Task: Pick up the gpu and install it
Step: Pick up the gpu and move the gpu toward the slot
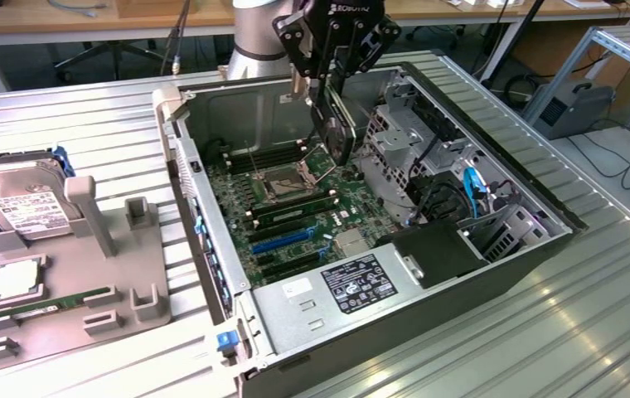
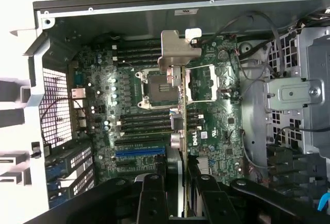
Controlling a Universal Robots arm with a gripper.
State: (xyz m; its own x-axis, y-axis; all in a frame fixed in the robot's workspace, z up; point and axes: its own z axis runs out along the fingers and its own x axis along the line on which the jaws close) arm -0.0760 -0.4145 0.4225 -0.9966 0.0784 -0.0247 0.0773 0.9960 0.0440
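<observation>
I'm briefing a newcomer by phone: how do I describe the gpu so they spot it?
Find the open computer case. Above its motherboard the robot's hand grips the gpu, a thin dark card hanging on edge with a silvery bracket. Unlike the green RAM stick and labelled hard drive lying on the grey tray, it is held aloft.

The ribbed silver metal counter (image 1: pixel 536 332) gleams with a brushed sheen. The open dark metal computer case (image 1: pixel 459 323) looks matt outside, with bare dull-grey sheet metal inside. The thin flat dark gpu (image 1: pixel 340 133) ends in a bright, smooth metal bracket (image 2: pixel 178 49) (its board face seems matt, though seen edge-on). The grey moulded plastic holder (image 1: pixel 105 269) is matt; the boxy silver hard drive (image 1: pixel 22 207) carries a white paper label.
</observation>
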